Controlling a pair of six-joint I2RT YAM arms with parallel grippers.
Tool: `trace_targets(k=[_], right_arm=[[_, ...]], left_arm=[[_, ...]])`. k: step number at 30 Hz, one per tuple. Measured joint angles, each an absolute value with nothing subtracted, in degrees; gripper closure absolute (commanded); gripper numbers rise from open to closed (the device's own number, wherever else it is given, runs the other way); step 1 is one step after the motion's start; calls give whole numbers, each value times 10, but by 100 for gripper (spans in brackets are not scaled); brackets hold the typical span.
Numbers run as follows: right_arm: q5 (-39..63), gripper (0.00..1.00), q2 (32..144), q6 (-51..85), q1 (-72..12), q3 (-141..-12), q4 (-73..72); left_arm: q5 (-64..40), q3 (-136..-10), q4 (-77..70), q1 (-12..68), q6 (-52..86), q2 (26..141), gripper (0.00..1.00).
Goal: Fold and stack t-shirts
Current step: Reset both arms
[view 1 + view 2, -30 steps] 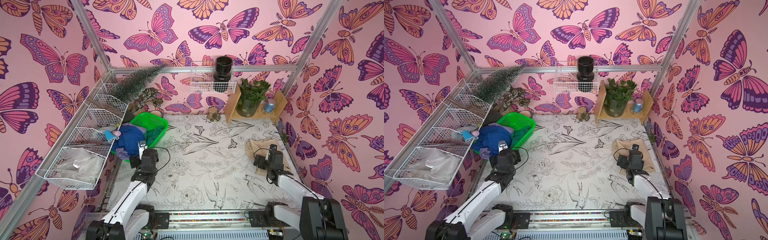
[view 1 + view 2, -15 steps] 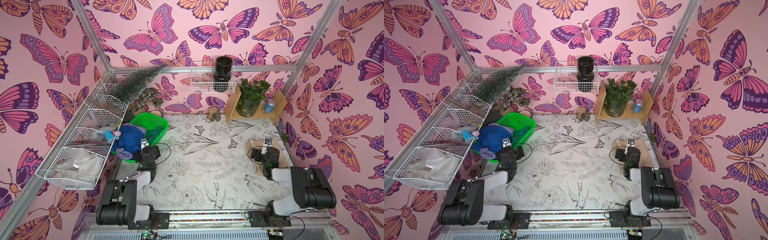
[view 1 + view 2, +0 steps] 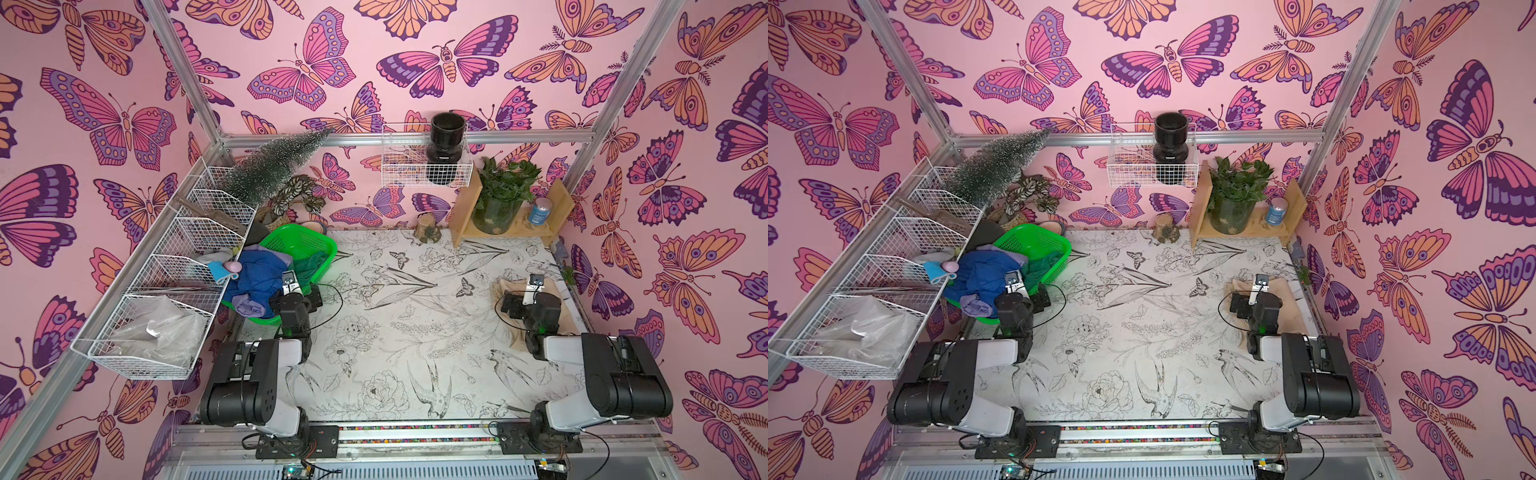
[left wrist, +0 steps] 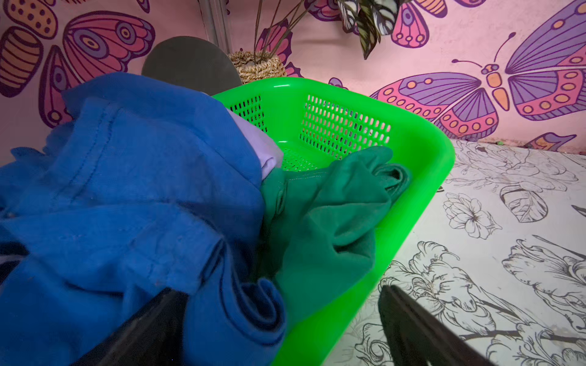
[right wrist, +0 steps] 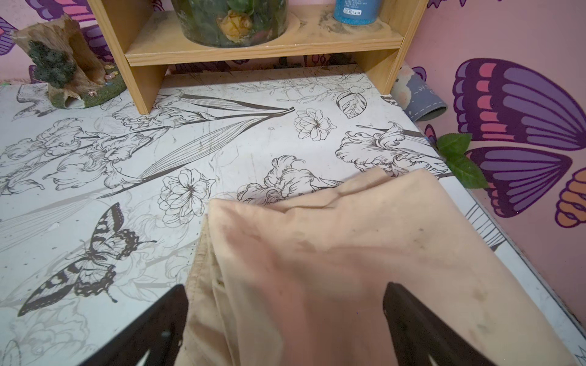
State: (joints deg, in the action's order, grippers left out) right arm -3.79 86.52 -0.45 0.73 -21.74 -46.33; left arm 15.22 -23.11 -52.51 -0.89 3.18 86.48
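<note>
Blue can point(image 5: 357, 7) on the shelf point(image 5: 263, 50) beyond the beige t-shirt point(image 5: 348, 253) bears unreadable digits.

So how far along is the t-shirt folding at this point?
Done: one beige t-shirt looks folded flat on the table. In hand: nothing. The left claw and right claw are both open, the left at the green basket, the right over the beige one. Left: the blue t-shirt, lavender t-shirt and dark green t-shirt lie crumpled in the basket, unfolded, so no stack yet.
</note>
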Motion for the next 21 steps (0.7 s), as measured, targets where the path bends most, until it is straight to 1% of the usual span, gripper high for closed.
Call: trace_targets(k=[5, 21], right_arm=[[-59, 1, 865, -1, 7, -217, -466], [-60, 1, 865, -1, 7, -217, -465]], left_arm=[[145, -231, -526, -11, 32, 865, 0], [143, -231, -527, -11, 32, 865, 0]])
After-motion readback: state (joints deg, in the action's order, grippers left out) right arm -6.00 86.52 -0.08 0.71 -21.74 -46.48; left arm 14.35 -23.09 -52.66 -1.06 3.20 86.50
